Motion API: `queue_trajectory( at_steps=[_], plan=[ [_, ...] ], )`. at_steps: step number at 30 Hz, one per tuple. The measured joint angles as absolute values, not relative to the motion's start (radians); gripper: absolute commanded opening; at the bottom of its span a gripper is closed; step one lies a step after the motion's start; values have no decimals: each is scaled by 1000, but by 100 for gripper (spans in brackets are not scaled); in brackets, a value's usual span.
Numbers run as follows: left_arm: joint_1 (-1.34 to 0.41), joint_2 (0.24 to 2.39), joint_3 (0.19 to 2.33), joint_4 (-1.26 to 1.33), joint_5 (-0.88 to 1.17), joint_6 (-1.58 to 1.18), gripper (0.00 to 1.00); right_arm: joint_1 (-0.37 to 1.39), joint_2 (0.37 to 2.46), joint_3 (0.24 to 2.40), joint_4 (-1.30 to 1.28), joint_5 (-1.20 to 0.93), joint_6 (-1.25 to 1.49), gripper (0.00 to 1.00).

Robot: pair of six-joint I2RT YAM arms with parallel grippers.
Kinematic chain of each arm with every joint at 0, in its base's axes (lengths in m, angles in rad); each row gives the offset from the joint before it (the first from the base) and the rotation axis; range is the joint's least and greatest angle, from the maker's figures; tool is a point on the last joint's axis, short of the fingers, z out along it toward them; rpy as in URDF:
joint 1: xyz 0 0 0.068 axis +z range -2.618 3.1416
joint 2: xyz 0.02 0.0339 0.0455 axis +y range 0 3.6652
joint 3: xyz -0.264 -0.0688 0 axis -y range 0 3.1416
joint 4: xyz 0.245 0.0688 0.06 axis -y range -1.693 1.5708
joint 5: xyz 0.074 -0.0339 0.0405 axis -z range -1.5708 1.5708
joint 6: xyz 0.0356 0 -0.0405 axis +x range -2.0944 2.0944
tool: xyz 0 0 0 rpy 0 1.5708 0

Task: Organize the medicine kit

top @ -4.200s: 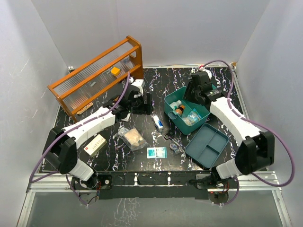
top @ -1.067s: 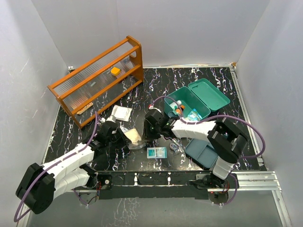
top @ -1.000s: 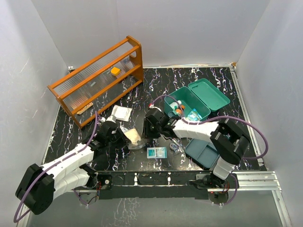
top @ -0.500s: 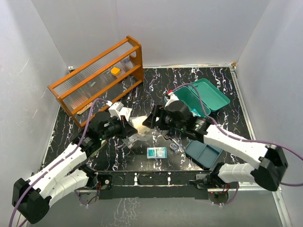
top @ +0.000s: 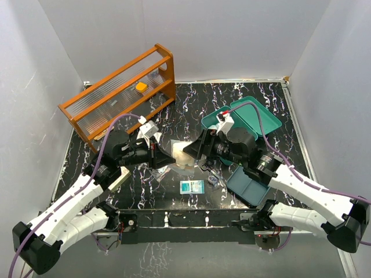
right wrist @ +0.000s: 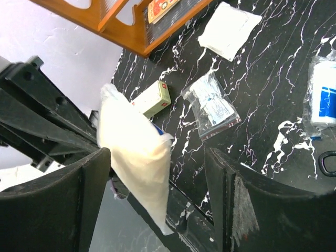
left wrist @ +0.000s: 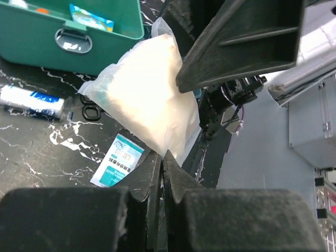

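teal plastic marks the medicine kit (top: 210, 121) in the top view. it sits on the black marbled worktop (top: 191, 104) right of middle, its lid (top: 261, 116) open toward the far right, and my right arm (top: 243, 147) covers much of the box. both arms meet just left of the kit, with a cream bag (top: 184, 155) in clear plastic between them, off the worktop. an orange rack (top: 119, 92) stands far left, a blue-grey divided tray (top: 252, 185) lies near right, and a small sachet (top: 192, 186) lies below the bag.

from the left wrist, i see the left jaws pressed together on the bag's lower plastic edge, so the bag (left wrist: 147, 105) hangs from that pinch. the kit's front wall (left wrist: 31, 39) with its latch fills the upper left. a white tube (left wrist: 31, 102) and the sachet (left wrist: 116, 160) lie on the worktop beneath.

from the right wrist, the right jaws stand wide apart. the bag (right wrist: 134, 152) is against the left-hand finger (right wrist: 68, 199) and well clear of the other. beyond it lie a small carton (right wrist: 152, 98), a clear pouch (right wrist: 212, 105) and a white packet (right wrist: 230, 23), with the rack (right wrist: 142, 21) at the top.
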State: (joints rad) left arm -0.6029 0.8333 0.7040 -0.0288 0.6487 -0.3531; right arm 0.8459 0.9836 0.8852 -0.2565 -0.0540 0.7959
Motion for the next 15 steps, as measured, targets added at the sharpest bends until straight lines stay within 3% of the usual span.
queue_trajectory(
  at_steps=[7,15],
  plan=[
    [-603,861,723,-5,764,-313,0,846,945,833,-187,-153,772,56],
    [-603,881,746,15,844,-282,0,846,877,720,-58,-203,765,55]
  ],
)
